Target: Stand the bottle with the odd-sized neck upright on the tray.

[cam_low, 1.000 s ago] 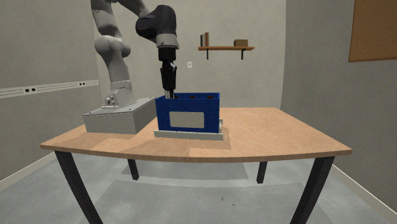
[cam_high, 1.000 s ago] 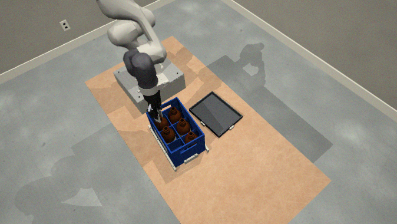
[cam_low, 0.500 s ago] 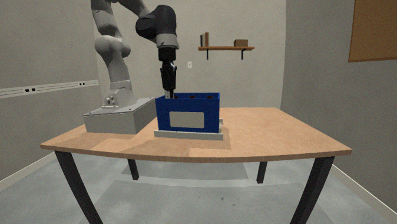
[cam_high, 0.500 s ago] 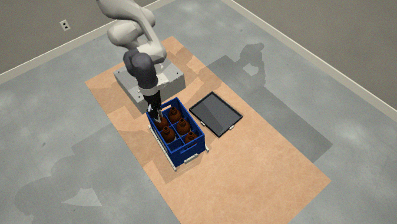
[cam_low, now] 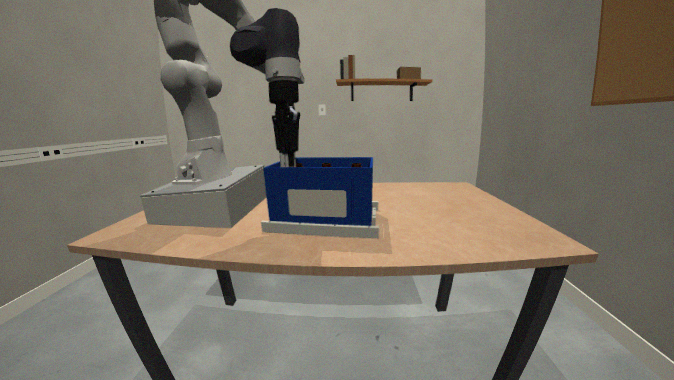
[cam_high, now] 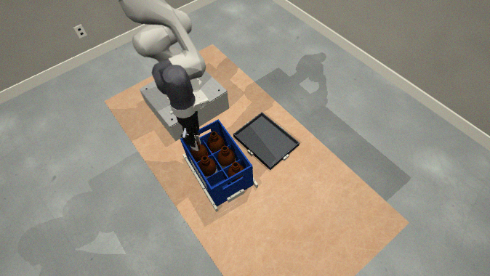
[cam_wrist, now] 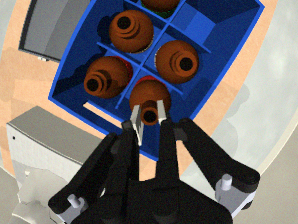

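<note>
The blue crate (cam_high: 236,186) (cam_low: 320,178) (cam_wrist: 212,80) stands level on the table, with five brown bottles upright in it. My gripper (cam_high: 196,147) (cam_low: 288,161) (cam_wrist: 150,111) points down into the corner compartment nearest the robot base, shut on the neck of the bottle (cam_high: 201,154) (cam_wrist: 150,95) there. That bottle is still down in its compartment. The other bottles (cam_high: 215,142) (cam_high: 226,157) (cam_high: 208,166) (cam_high: 235,170) stand free. One corner compartment (cam_high: 217,177) (cam_wrist: 195,25) is empty. Neck differences are too small to tell. The black-rimmed tray (cam_high: 269,139) (cam_wrist: 42,30) lies flat and empty beside the crate.
Pale strips (cam_high: 199,181) (cam_low: 320,229) lie along the crate's foot, and small pale blocks (cam_high: 286,157) sit at the tray's edge. The crate's walls and dividers are close around the fingers. The grey robot base (cam_high: 214,105) (cam_low: 190,212) stands near the crate's end.
</note>
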Robot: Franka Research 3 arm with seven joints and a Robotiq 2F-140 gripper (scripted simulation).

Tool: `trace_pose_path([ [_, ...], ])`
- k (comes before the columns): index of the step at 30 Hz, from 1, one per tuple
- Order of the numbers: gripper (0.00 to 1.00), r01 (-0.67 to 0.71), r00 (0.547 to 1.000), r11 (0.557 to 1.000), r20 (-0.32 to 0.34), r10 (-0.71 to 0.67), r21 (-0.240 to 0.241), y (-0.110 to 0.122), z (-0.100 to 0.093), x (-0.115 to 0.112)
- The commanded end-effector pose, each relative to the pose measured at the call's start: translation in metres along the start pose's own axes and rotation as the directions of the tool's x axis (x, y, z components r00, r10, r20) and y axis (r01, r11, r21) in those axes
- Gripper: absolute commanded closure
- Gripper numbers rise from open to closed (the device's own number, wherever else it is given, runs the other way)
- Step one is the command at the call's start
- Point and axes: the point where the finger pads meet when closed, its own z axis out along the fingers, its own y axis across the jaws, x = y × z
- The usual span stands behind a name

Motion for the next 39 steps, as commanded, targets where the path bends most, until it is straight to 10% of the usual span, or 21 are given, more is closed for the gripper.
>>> trace_pose_path([
  [1,0.9,0.002,1.0,1.0,-0.001,-0.002,0.001,-0.001,0.001,0.0],
  [39,0.9,0.002,1.0,1.0,-0.001,-0.002,0.001,-0.002,-0.013,0.0],
])
